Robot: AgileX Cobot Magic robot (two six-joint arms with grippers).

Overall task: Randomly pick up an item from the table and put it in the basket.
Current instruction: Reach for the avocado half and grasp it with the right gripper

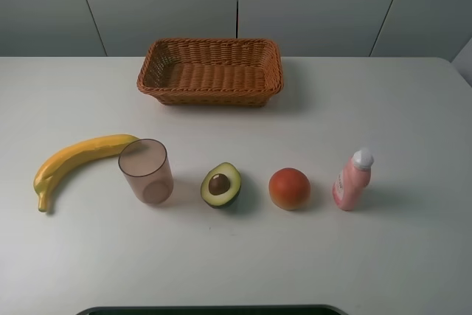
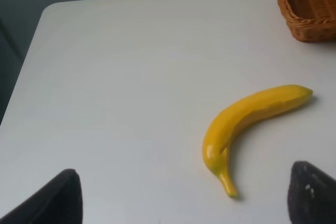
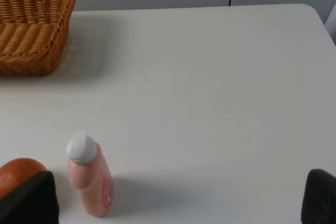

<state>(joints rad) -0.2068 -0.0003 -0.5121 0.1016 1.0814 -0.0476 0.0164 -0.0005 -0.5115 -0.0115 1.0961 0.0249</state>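
In the middle of the front row, avocado half (image 1: 220,185) lies cut side up, pit showing, between clear cup (image 1: 146,171) and red-orange fruit (image 1: 289,188), touching neither. Banana (image 1: 77,160) is at the far left with its tip clear of the cup, and pink bottle (image 1: 352,179) stands upright at the far right. Basket (image 1: 214,40) sits well behind the row and holds nothing.

My take on progress: zero. No approach, no grasp, no carry, no drop done yet.

My left gripper (image 2: 186,203) is spread wide and empty, above the banana. My right gripper (image 3: 173,203) is spread wide and empty, near the bottle. Neither wrist view shows the avocado.

Table (image 1: 369,256) is white, matte and flat, with rounded corners. Behind it is a wall of grey panels with dark seams.
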